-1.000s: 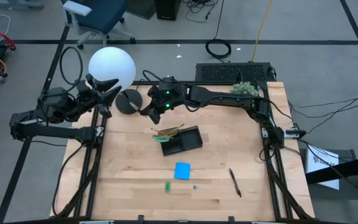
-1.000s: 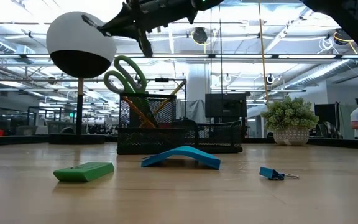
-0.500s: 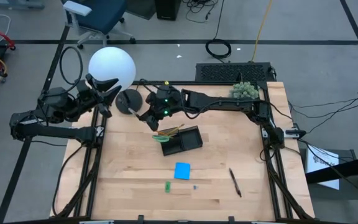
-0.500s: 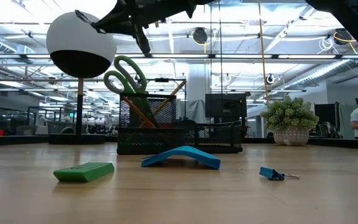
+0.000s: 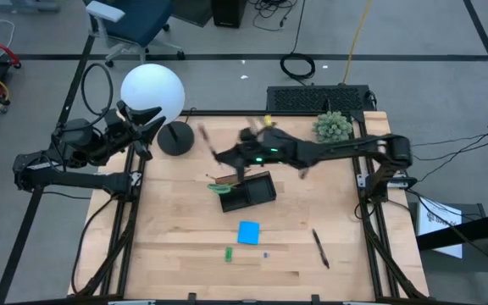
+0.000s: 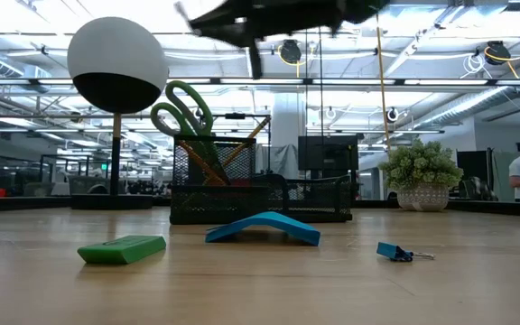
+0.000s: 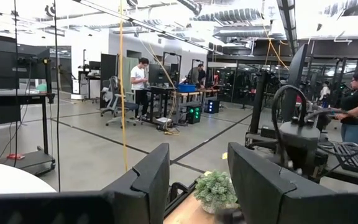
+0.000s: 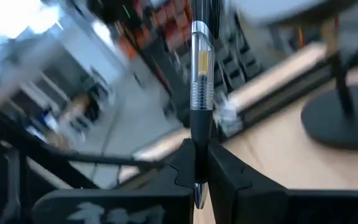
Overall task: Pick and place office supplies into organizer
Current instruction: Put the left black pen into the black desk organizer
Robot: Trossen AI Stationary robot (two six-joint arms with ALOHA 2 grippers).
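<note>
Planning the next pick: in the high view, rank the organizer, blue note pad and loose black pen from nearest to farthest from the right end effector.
The right end effector is shut on a pen, above the table's rear middle.
1. Organizer, just in front of it.
2. Blue note pad, farther forward.
3. Loose black pen, front right.

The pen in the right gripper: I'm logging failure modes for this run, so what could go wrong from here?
1. The right gripper pinches the pen near one end only; the long free length could pivot or slip.
2. The organizer's tall cup already holds scissors and pencils, so the pen could catch on them.
3. The lamp base stands close beside the arm's path.
</note>
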